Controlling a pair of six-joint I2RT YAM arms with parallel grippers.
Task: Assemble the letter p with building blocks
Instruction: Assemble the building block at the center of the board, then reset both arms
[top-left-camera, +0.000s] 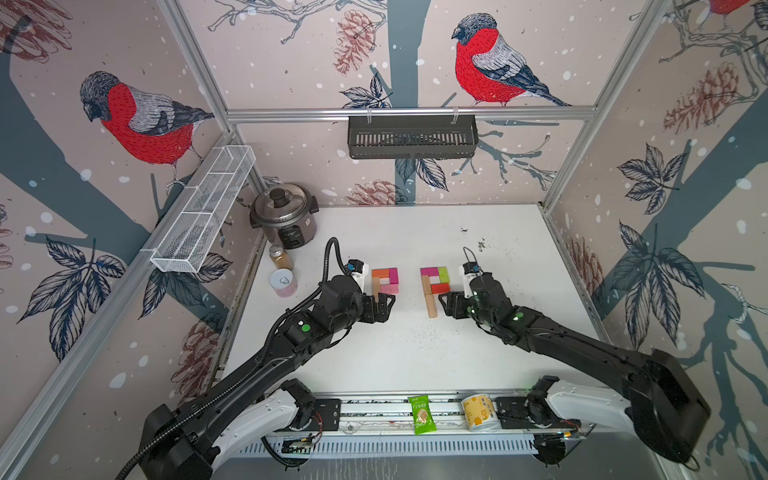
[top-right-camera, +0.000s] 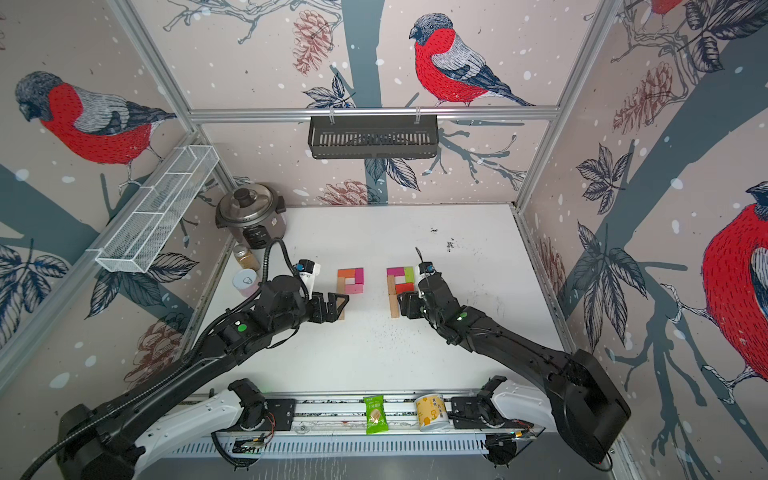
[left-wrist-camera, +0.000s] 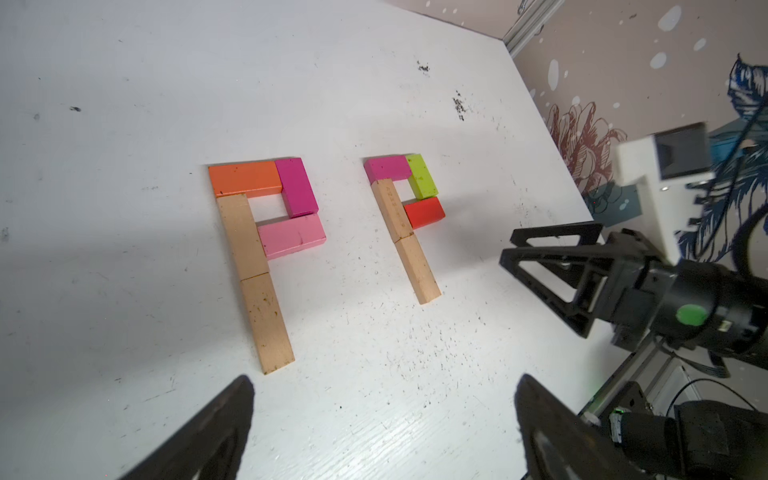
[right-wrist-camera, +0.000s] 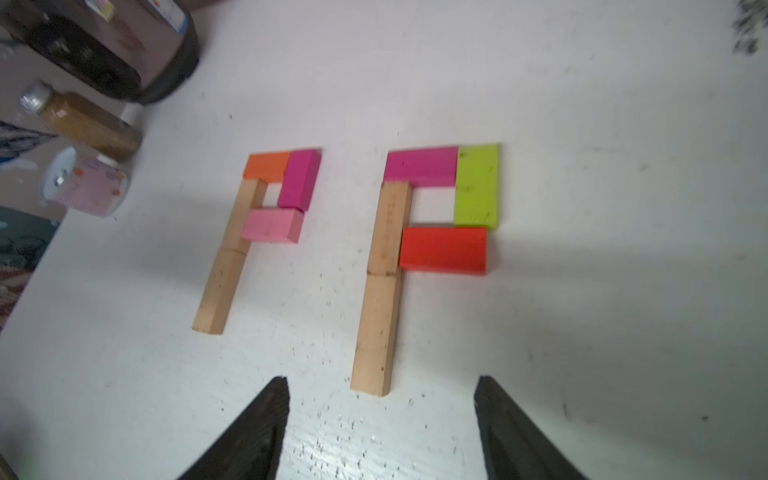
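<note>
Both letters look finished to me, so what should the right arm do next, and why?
Probably draw the right claw straight back, away from the blocks. Its jaws stand open and empty near the foot of the closest wood bar, and the red block already closes the loop under the lime green block. A sideways move might knock the bar askew.

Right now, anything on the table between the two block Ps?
Nothing: only bare white table separates the orange-topped P from the lime-sided P, clearest in the right wrist view.
</note>
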